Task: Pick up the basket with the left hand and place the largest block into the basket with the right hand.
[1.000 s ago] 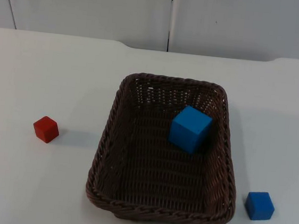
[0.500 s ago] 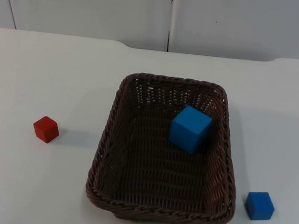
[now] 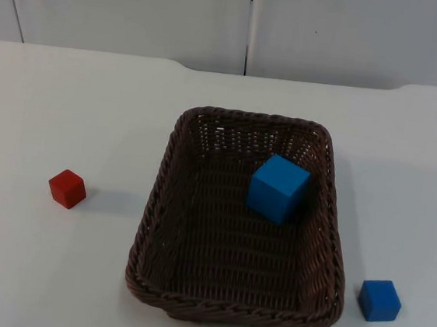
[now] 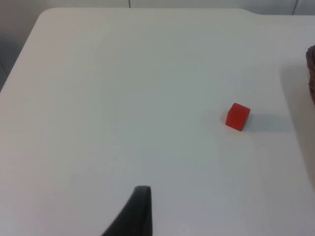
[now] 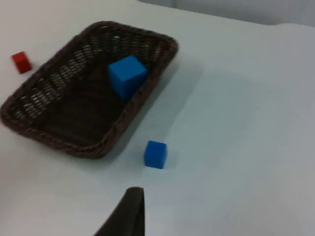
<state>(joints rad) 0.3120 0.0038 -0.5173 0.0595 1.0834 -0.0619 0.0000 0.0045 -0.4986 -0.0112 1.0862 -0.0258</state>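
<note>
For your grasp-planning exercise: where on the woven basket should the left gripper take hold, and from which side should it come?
Probably the basket's left long rim, reached from the red block's side. The rim is a thick woven edge above an open inside, so one finger could go inside and one outside. The large blue block sits near the opposite wall.

A fixed top camera looks down and forward across the white table [image 3: 68,109] to the grey wall [image 3: 357,37], with the basket [image 3: 159,204] central. The left wrist camera looks from high up over bare table, away from the basket, taking in the red block [image 4: 238,117] and a sliver of basket rim. The right wrist camera faces the basket at a slant — large blue block [image 5: 127,75] inside, small blue block [image 5: 155,154] beside it. All three share the red block and basket.
</note>
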